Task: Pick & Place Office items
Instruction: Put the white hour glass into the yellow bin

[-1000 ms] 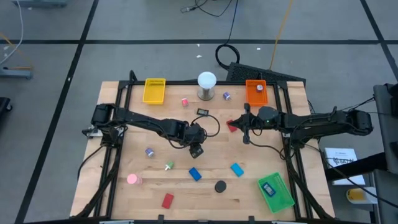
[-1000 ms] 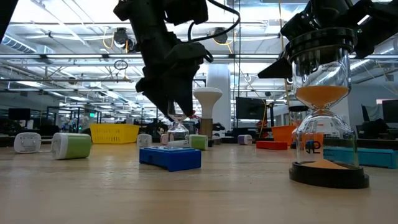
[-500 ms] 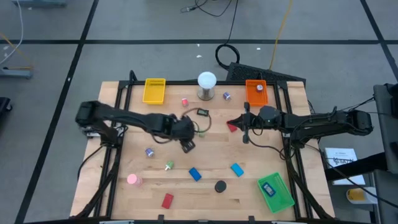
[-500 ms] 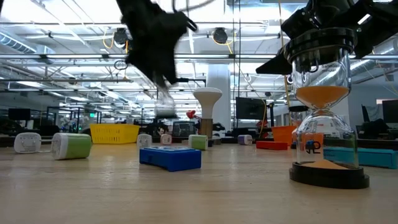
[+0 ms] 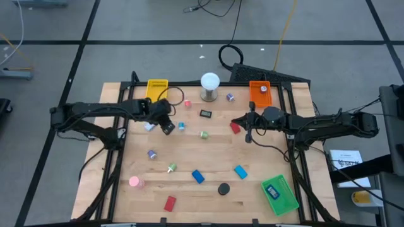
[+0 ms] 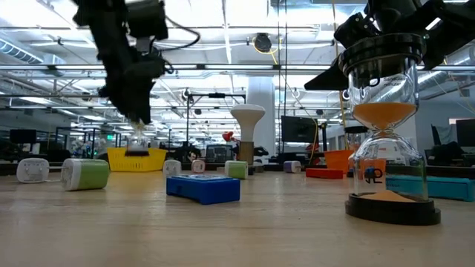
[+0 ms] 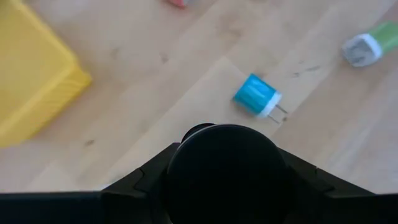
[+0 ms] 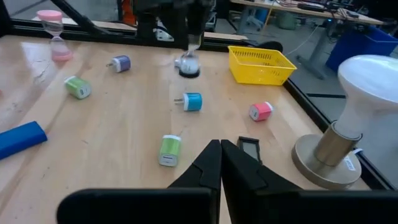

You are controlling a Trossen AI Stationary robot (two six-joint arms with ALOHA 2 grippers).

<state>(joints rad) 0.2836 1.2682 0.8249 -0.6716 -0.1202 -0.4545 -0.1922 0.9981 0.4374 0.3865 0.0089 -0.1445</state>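
- Left gripper (image 5: 167, 127) sits at 10 o'clock from table centre, just below the yellow tray (image 5: 156, 92). It is clamped on a small hourglass (image 6: 136, 141), carried clear of the wood.
- Blue plug (image 5: 181, 126) lies just beside that gripper, at its 3 o'clock; green plug (image 5: 203, 134) lies further toward centre.
- Right gripper (image 5: 249, 133) is at 2 o'clock from centre, fingers pressed together with nothing between them. Red block (image 5: 235, 128) lies just beside it, at its 6 o'clock.
- Pink plug (image 5: 187, 104) and small black digital display lie near the white lamp (image 5: 209, 86) at 12 o'clock.
- Purple plug (image 5: 230, 97) is between lamp and orange tray (image 5: 260, 93).
- Lower half: second purple plug (image 5: 151, 154), pink hourglass (image 5: 134, 181), blue blocks (image 5: 197, 176) and (image 5: 240, 171), black hourglass (image 5: 223, 188), red block (image 5: 170, 203).
- Green tray (image 5: 279, 195) at 5 o'clock.
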